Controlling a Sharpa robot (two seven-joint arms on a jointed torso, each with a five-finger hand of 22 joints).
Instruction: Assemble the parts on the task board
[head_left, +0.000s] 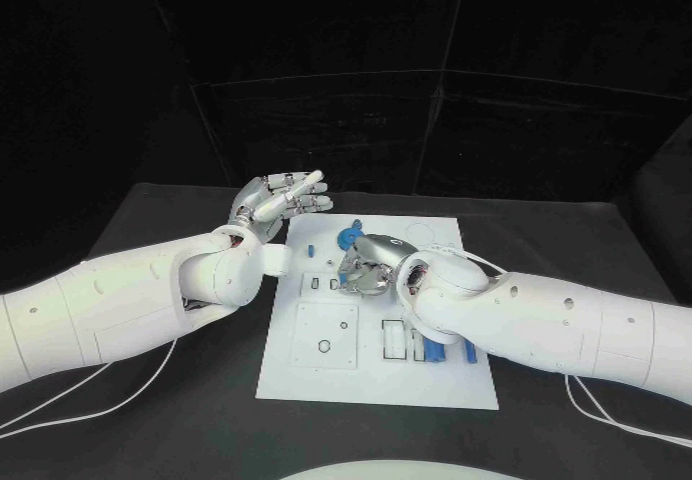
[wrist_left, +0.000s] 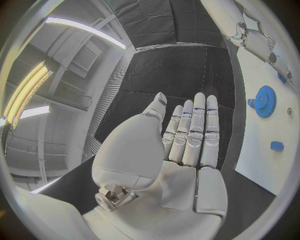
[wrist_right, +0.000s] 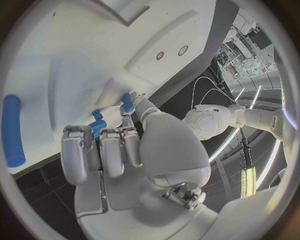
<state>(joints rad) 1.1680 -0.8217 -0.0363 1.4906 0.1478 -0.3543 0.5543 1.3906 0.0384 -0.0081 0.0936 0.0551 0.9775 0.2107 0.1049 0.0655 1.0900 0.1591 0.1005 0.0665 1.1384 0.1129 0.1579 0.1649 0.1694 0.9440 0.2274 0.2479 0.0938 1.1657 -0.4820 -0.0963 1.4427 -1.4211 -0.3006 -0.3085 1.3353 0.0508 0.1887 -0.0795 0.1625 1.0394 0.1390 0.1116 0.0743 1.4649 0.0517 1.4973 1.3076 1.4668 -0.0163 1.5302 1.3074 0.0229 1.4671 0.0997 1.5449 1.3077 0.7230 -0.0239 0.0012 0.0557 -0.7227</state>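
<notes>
The white task board (head_left: 378, 375) lies mid-table. My right hand (head_left: 368, 265) is over its far half, fingers curled in, pinching a small blue part (wrist_right: 127, 102) between thumb and fingertips close to the board (wrist_right: 94, 50). A blue gear (head_left: 351, 237) sits just beyond that hand and appears again as the gear (wrist_left: 265, 101) in the left wrist view. My left hand (head_left: 281, 203) hovers by the board's far left corner, its fingers (wrist_left: 194, 130) straight and holding nothing. A tiny blue piece (head_left: 309, 250) lies near the board's left edge.
Two blue cylinders (head_left: 438, 351) lie by the slots on the board's near right part, under my right forearm. A blue cylinder (wrist_right: 12, 131) lies on the board beside my right hand. Black table (head_left: 173, 420) surrounds the board.
</notes>
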